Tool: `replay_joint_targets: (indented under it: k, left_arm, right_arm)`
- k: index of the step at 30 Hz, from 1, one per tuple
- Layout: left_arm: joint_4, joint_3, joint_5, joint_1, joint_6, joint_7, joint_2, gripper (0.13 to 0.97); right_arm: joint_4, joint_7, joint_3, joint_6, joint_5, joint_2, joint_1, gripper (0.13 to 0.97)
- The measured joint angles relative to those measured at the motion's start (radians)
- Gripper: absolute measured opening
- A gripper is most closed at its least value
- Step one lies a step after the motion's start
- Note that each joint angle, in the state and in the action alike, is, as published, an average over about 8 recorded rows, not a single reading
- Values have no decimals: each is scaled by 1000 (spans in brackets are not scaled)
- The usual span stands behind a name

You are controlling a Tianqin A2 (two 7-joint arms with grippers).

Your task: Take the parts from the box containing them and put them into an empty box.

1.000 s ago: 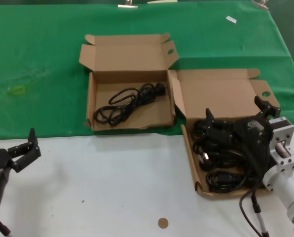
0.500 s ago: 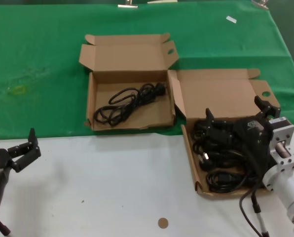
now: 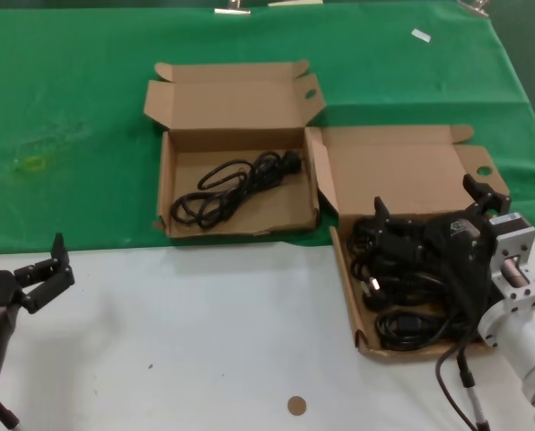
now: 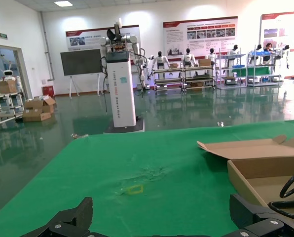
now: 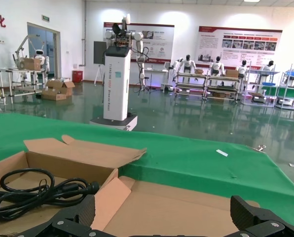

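Nearest you, at the lower left of the head view, your left claw (image 3: 45,274) sat parked over the white part of the table (image 3: 205,341), its fingers spread apart and holding nothing. At the lower right, your right claw (image 3: 434,215) hung over the box containing the parts (image 3: 402,171), its two fingers wide apart, one near the far left corner and one by the far right wall. It gripped nothing that you could see.

Under that claw lay the parts (image 3: 402,278), several black coiled cords heaped in the near half of the box, partly hidden by the arm.

Over the last second nothing had shifted: both arms, both boxes and every cord lay exactly as they had a second earlier. You can read that as a pause above the pile, with the next grasp not yet begun.

Farther back, toward the upper left on the green cloth (image 3: 70,108), stood the second box (image 3: 236,108), just beside the first. It was no longer empty: one cord bundle (image 3: 236,187) lay loose inside it. So the transfer looked under way, with most of the cords waiting.
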Motion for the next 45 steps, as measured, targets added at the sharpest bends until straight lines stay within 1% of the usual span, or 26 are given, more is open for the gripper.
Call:
replay_joint_targets:
  k: [45]
  left_arm:
    - [0,0,0,0,0,0,0,966]
  right_arm:
    - [0,0,0,0,0,0,0,966]
